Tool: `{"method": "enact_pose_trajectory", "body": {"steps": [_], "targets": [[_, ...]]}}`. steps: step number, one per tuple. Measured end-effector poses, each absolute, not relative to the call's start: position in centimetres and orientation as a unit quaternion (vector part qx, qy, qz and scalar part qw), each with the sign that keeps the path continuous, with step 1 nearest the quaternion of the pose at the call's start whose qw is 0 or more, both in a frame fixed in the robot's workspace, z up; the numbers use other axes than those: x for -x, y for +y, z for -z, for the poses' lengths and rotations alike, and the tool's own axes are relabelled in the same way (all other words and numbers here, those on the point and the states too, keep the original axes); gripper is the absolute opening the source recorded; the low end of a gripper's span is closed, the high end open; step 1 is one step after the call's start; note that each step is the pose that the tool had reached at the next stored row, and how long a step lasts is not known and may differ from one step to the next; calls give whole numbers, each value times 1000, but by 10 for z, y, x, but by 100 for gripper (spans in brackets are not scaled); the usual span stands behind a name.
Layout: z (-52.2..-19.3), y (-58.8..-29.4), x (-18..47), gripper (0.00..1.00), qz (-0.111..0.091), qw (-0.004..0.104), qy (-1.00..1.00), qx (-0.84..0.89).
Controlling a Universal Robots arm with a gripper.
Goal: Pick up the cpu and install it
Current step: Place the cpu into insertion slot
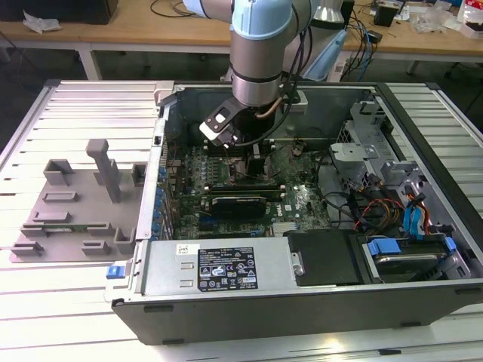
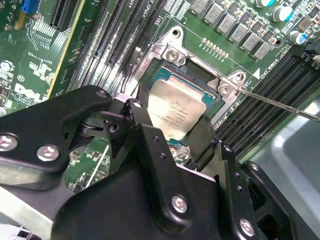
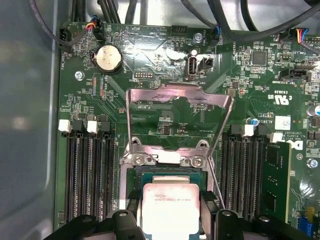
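Note:
The cpu (image 2: pixel 176 106) is a silvery square plate lying at the open socket (image 2: pixel 212 94) on the green motherboard (image 1: pixel 226 185); whether it is fully seated I cannot tell. My gripper (image 2: pixel 171 119) is shut on the cpu, with one black finger (image 2: pixel 139 114) against one edge and the other on the opposite edge. In the first wrist view the cpu (image 3: pixel 170 212) sits between the fingers of the gripper (image 3: pixel 170 202), in the socket (image 3: pixel 165 172). The socket's metal load plate (image 3: pixel 180 95) stands swung up. In the exterior view the gripper (image 1: pixel 243 149) reaches down into the computer case (image 1: pixel 302 302).
Memory slots (image 3: pixel 90 175) flank the socket, with a memory module (image 3: pixel 275 180) fitted on one side. The thin socket lever (image 2: pixel 280 102) sticks out beside the socket. Cables and drive bays (image 1: pixel 407 249) fill the exterior view's right. A grey fixture (image 1: pixel 75 204) lies at the left.

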State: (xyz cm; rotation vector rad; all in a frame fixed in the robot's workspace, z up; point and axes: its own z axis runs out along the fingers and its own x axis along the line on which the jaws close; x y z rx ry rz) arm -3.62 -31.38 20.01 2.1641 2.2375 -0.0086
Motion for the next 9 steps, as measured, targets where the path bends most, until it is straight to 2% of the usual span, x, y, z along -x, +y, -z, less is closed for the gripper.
{"method": "enact_pose_trajectory", "body": {"steps": [9], "targets": [[-198, -312, 36, 55, 3, 14, 717, -697]]}}
